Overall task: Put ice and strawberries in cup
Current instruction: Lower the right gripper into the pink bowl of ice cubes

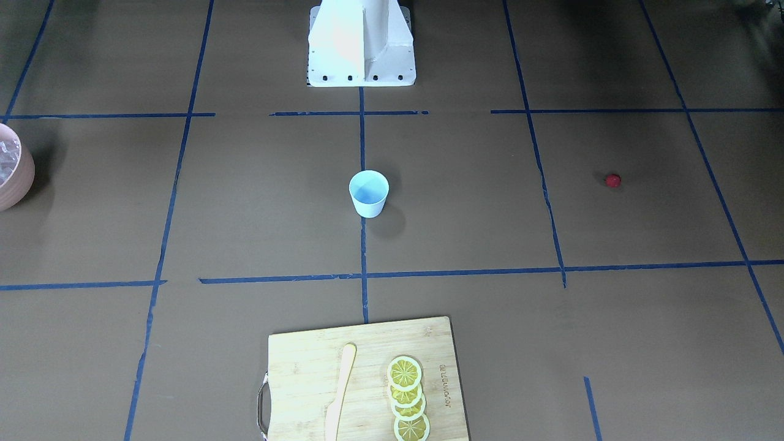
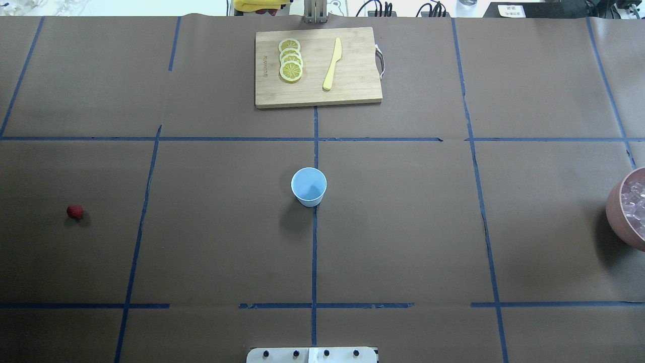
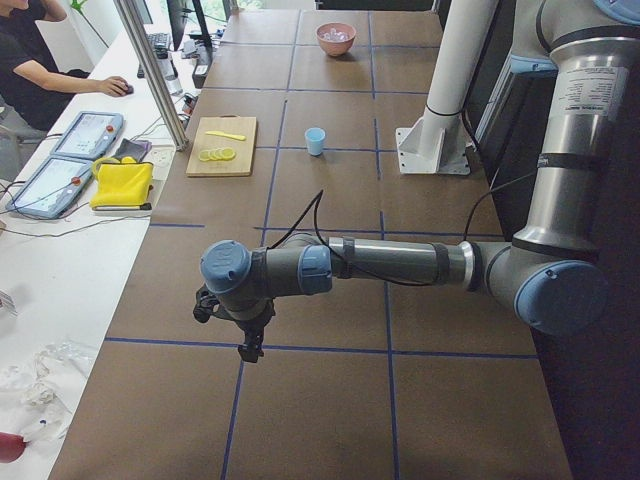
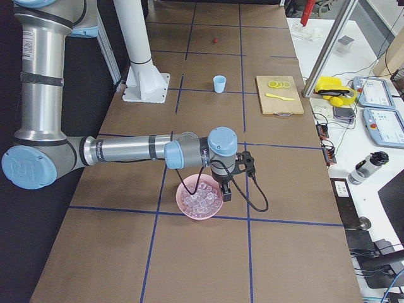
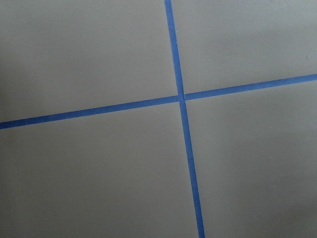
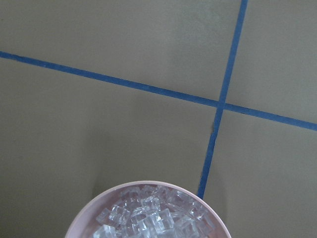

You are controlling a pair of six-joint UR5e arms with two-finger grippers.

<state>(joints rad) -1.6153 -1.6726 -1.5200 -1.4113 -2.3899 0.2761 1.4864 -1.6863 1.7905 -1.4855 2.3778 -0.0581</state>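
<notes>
The pale blue cup (image 2: 309, 186) stands upright and empty at the table's middle, also in the front view (image 1: 369, 193). One dark-red strawberry (image 2: 74, 212) lies alone on the robot's left side (image 1: 612, 180). Clear ice cubes (image 6: 148, 218) fill a pink bowl (image 2: 617, 212) at the robot's far right. My left gripper (image 3: 250, 345) hangs over bare table near its left end. My right gripper (image 4: 226, 189) hangs well above the bowl's rim (image 4: 189, 211). Both grippers show only in the side views, so I cannot tell whether they are open or shut.
A wooden cutting board (image 2: 352, 91) with lemon slices (image 2: 291, 60) and a yellow knife (image 2: 332, 63) lies at the table's far edge. The white robot base (image 1: 361, 43) stands at the near edge. Blue tape lines cross the brown table cover.
</notes>
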